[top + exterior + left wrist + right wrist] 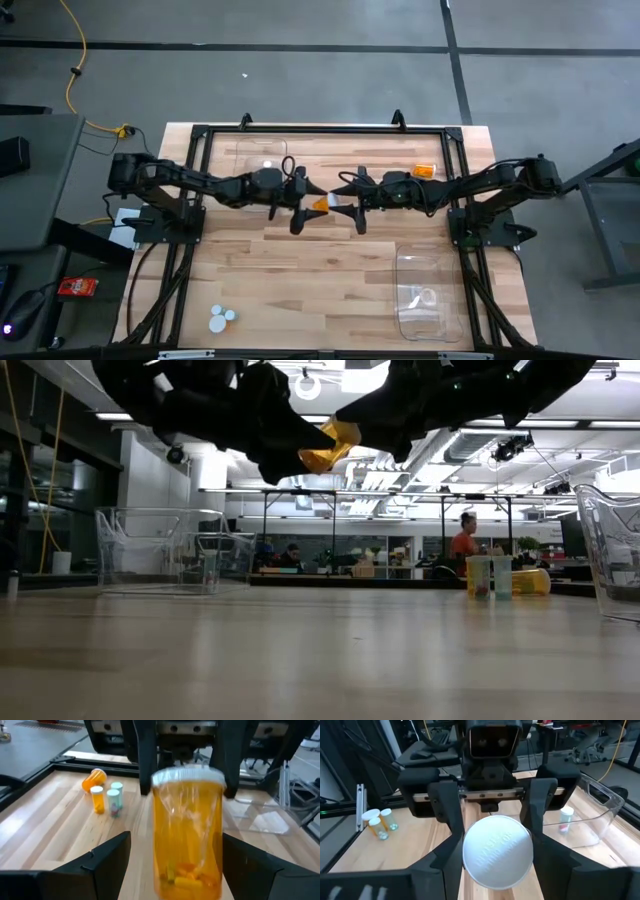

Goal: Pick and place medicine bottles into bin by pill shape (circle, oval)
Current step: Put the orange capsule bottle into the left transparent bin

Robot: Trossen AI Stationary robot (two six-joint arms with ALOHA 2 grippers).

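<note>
**A:** Jaws first: the right jaws are clamped on the white-capped end of the amber medicine bottle [321, 204], which hangs in the air over the middle of the surface [300, 280].

**B:** And the left jaws?

**A:** Spread wide around the bottle's base end, with a gap showing on one side. The two arms meet nose to nose.

**B:** What's inside it?

**A:** Yellow-orange pills lie in the base, but their shape can't be made out.

**B:** Take us round the surface.

**A:** It's pale wood planks inside a black frame. One clear bin [258, 152] sits beside the left arm with a pale bottle [267, 163] in it. A second clear bin [430, 290] is on the right arm's side, well apart from the first.

**B:** Any loose bottles?

**A:** A small group [105, 795] stands beyond the right arm, one amber one [425, 170] on its side. Three white caps [220, 318] cluster at the opposite corner.

**B:** And the room?

**A:** It's an open hall with strip lights overhead. There are people at desks, one in an orange top [465, 540], and a yellow cable [75, 50] runs across the grey floor.
</note>
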